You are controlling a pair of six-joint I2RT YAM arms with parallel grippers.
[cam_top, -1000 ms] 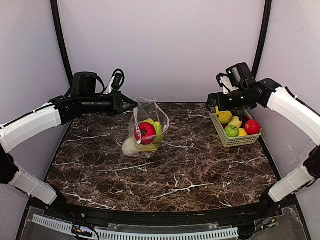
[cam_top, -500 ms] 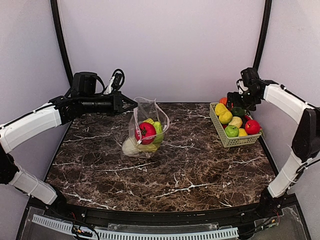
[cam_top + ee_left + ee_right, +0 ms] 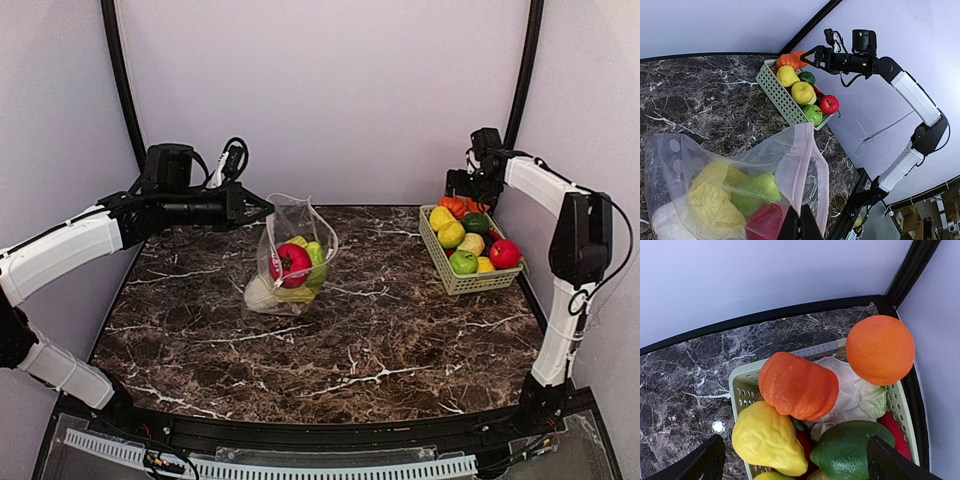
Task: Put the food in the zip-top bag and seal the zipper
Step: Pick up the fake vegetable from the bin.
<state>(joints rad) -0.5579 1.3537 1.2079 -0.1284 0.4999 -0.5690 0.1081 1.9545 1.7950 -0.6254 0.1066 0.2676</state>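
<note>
The left fingers [image 3: 260, 209] are pinched shut on the bag [image 3: 292, 255] at its zipper [image 3: 792, 170]. They hold the mouth up and open while the bag's bottom rests on the counter [image 3: 350, 340]. Some food [image 3: 291, 263] already sits inside: a red piece, green and yellow ones, and a pale one at the bottom. More is heaped in the basket [image 3: 470, 282] at the right, well apart from the bag. The right fingers [image 3: 462, 187] hover over the basket's far end, spread wide and empty.

The step in hand looks like picking the next piece. The ridged piece [image 3: 797, 385] lies on top of the heap, close ahead of the fingers, so it seems the best choice. Come straight down, close across its middle rather than its sloping ends, and lift clear before moving sideways, so the orange [image 3: 880, 350] at the basket's far corner isn't knocked out. The plastic is probably smooth, so a centred squeeze matters. The bag's opening is narrow, so the piece is best let go right above it.
</note>
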